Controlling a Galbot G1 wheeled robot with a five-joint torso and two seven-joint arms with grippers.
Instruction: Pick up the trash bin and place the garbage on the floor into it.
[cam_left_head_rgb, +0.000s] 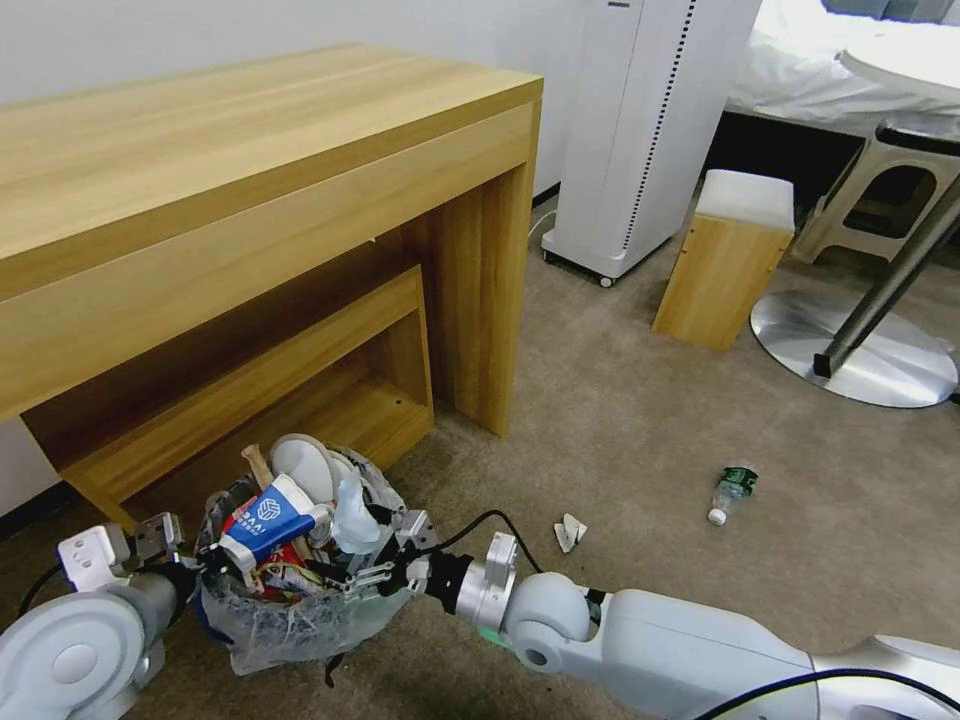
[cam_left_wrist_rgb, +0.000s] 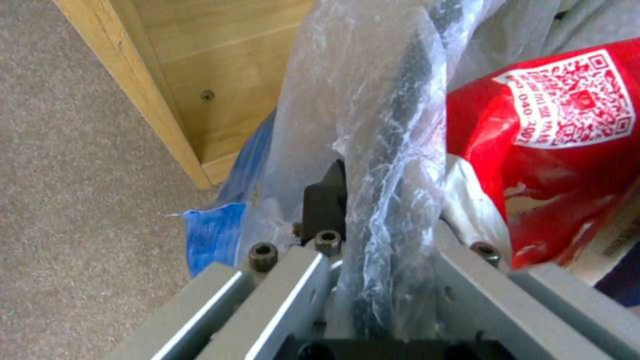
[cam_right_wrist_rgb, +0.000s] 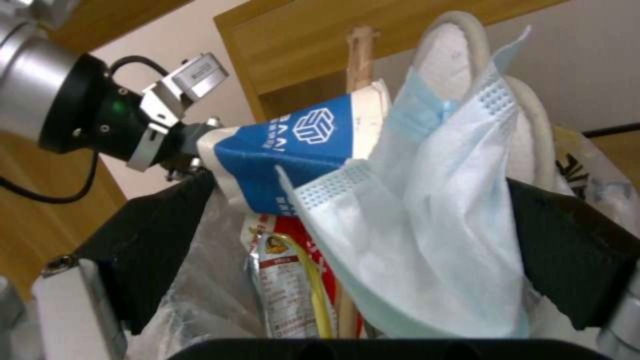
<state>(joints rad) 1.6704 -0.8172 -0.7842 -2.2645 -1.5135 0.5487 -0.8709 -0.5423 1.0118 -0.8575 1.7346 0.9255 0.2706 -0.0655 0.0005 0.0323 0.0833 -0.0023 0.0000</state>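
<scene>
My left gripper (cam_left_wrist_rgb: 373, 240) pinched the small dark bag-lined trash bin's (cam_left_head_rgb: 290, 610) rim; my right gripper (cam_right_wrist_rgb: 360, 240), jaws spread, straddled 1 pale blue pleated face mask (cam_right_wrist_rgb: 427, 210). Right of it lay 1 clear green-labelled bottle (cam_left_head_rgb: 733, 492).

The red wrapper (cam_left_wrist_rgb: 560, 145) bears a QR code and digits "040-2007"; the blue-white cup (cam_right_wrist_rgb: 300, 145) shows partial letters "AAI".

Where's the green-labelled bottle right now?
In the head view the bottle lies on the carpet to the robot's right, beside a small white scrap.

One bin (cam_left_head_rgb: 290, 610), one bottle (cam_left_head_rgb: 732, 492)
</scene>
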